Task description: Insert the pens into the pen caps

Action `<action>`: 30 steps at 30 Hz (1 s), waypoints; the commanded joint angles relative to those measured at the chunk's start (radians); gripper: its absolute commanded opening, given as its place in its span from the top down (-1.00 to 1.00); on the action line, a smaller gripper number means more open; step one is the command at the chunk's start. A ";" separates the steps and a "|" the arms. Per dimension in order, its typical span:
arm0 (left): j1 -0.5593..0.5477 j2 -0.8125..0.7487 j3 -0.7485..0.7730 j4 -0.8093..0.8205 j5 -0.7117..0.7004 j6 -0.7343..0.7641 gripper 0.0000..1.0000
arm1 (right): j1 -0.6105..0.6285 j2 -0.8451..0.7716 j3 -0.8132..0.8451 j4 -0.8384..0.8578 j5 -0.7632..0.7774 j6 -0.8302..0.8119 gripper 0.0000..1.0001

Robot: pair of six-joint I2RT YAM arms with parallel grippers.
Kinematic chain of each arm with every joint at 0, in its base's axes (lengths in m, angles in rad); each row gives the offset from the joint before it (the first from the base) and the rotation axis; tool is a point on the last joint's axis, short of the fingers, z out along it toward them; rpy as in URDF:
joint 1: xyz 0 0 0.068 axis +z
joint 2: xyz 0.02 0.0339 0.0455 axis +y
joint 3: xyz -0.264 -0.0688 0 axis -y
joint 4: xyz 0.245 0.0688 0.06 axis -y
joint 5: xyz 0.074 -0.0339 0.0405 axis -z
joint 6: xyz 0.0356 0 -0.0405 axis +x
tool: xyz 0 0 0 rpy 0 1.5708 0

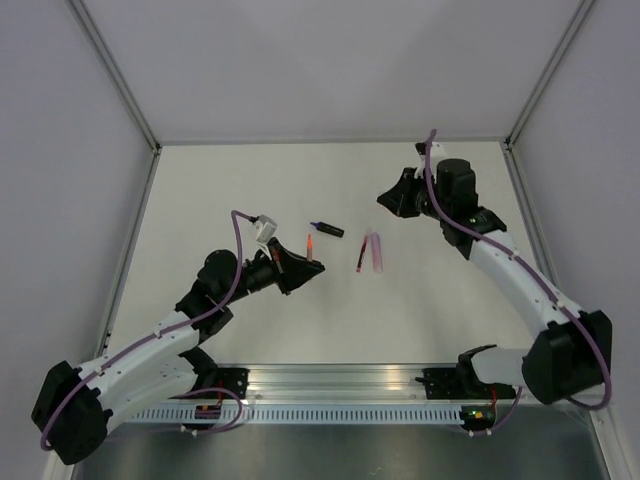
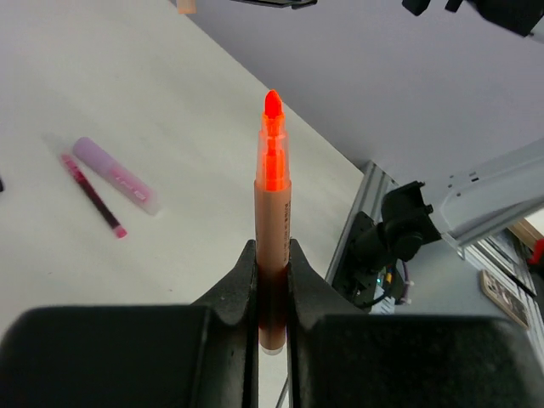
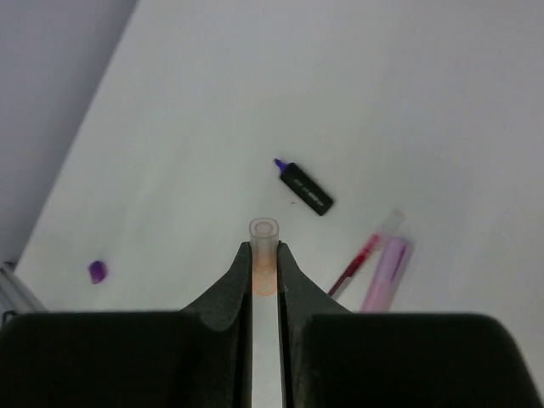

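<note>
I find left gripper (image 2: 272, 255) clamped on peach-barrelled orange-tipped pen (image 2: 272, 200), right gripper (image 3: 264, 255) clamped on stubby translucent peach cap (image 3: 263, 231), well apart from the pen; aligning tip with cap mouth is, I judge, next.

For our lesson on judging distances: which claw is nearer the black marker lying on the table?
Left. In the top view the left claw is just near-left of the marker; the right claw is farther off, beyond it and to its right.
</note>
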State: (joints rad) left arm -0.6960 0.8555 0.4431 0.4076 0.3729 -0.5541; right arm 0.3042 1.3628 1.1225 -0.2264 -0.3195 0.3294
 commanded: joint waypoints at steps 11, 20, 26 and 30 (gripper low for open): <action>-0.011 0.139 0.051 0.258 0.323 -0.058 0.95 | 0.214 -0.453 -0.404 0.620 -0.013 0.301 1.00; -0.014 0.217 0.051 0.335 0.371 -0.107 0.95 | 0.268 -0.469 -0.538 0.857 -0.056 0.352 1.00; -0.017 0.228 0.052 0.346 0.380 -0.109 0.95 | 0.317 -0.450 -0.515 0.857 -0.061 0.341 1.00; -0.016 0.223 0.052 0.344 0.382 -0.109 0.95 | 0.348 -0.423 -0.501 0.857 -0.058 0.330 1.00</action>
State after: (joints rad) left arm -0.7048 1.0863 0.4549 0.6910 0.7189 -0.6441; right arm 0.6304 0.9215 0.5808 0.5636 -0.3618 0.6621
